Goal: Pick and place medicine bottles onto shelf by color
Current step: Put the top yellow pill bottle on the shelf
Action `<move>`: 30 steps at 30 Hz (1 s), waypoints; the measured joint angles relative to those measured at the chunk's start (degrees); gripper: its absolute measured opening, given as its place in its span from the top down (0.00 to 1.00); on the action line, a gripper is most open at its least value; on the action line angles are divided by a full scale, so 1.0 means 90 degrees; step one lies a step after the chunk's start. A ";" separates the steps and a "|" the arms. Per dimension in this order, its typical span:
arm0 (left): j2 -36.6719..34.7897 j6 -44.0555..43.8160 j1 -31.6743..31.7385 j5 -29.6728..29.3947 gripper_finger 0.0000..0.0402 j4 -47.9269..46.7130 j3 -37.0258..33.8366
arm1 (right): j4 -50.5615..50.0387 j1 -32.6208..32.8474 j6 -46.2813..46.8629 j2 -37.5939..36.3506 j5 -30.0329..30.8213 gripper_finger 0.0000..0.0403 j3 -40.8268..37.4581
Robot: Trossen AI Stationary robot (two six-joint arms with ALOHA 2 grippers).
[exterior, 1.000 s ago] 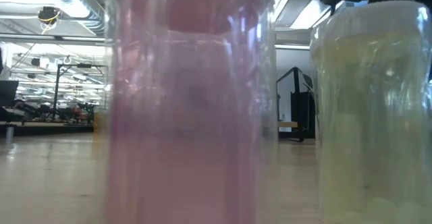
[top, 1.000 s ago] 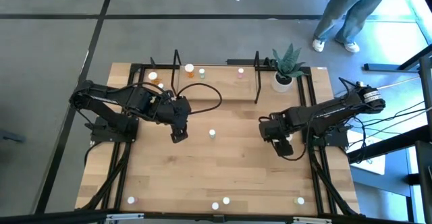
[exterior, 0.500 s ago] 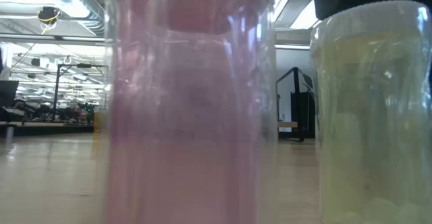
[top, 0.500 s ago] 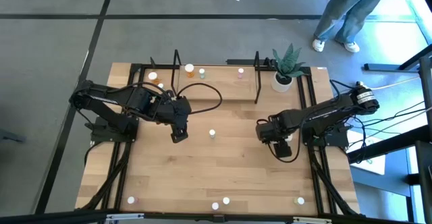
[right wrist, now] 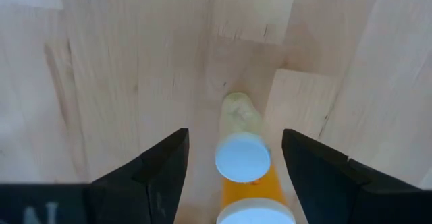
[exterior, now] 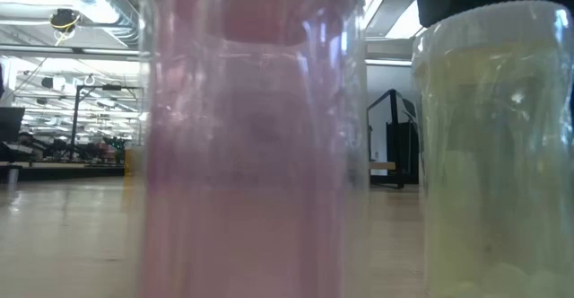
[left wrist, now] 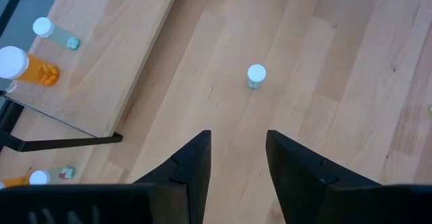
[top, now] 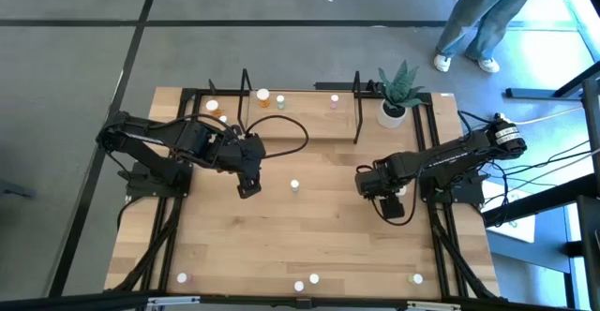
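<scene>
Two arms reach over the table (top: 281,245) in the high view; the left gripper (top: 247,187) hangs at centre left, and a green bottle (top: 294,186) stands just to its right, apart from it; the right gripper (top: 394,203) sits at centre right; along the upper edge the shelf (top: 300,114) carries an orange bottle (top: 263,96), a pink bottle (top: 335,99) and others, with a potted plant (top: 397,91) at its right end; more bottles dot the bottom edge, and a person's legs (top: 478,16) show at upper right.

Low view: a pink bottle (exterior: 251,136) fills the middle of the frame and a whitish bottle (exterior: 493,145) the right side; no gripper is clear.

Left wrist view: both fingers (left wrist: 192,166) stand partly apart at the bottom with nothing between them; the green bottle (left wrist: 256,75) stands upright above the gap, well clear; shelf bottles lie at far left.

Right wrist view: the fingers (right wrist: 165,170) are spread wide at either side; between them, at bottom centre, stand an orange bottle (right wrist: 266,187) and a pale bottle (right wrist: 241,153); neither finger touches them.
</scene>
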 joint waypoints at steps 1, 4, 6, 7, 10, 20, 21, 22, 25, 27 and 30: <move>0.0000 0.0001 0.0001 0.0002 0.66 0.0000 0.0000 | 0.0000 0.0000 0.0021 0.0000 0.0000 0.41 0.0000; 0.0000 0.0001 0.0000 -0.0001 0.66 0.0000 0.0000 | 0.0000 0.0000 0.0035 0.0000 0.0000 0.41 0.0000; 0.0000 0.0001 -0.0001 0.0002 0.66 0.0000 0.0000 | 0.0000 0.0000 0.0067 0.0000 0.0000 0.41 0.0000; 0.0000 0.0001 0.0001 0.0001 0.66 0.0000 0.0000 | 0.0000 0.0000 0.0085 0.0000 0.0000 0.41 0.0000; 0.0000 0.0001 0.0000 0.0002 0.66 0.0000 0.0000 | 0.0000 -0.0002 0.0196 0.0000 0.0000 0.41 0.0000; 0.0000 0.0003 0.0001 -0.0001 0.66 0.0000 0.0000 | 0.0000 0.0000 0.0384 0.0002 0.0000 0.41 0.0000; 0.0000 0.0003 0.0000 -0.0001 0.66 0.0000 0.0000 | 0.0000 0.0000 0.0385 0.0002 0.0000 0.41 0.0000; 0.0000 0.0003 0.0001 0.0002 0.66 0.0000 0.0000 | 0.0000 -0.0001 0.0395 0.0002 0.0000 0.41 0.0000; 0.0000 0.0003 0.0001 0.0002 0.66 0.0000 0.0000 | 0.0000 0.0000 0.0546 0.0002 0.0001 0.41 0.0000; 0.0000 0.0003 -0.0001 0.0002 0.66 0.0000 0.0000 | 0.0000 0.0000 0.0692 0.0002 0.0000 0.41 0.0000; 0.0000 0.0003 0.0000 0.0002 0.66 -0.0001 0.0000 | -0.0002 0.0000 0.0717 0.0002 0.0000 0.41 0.0000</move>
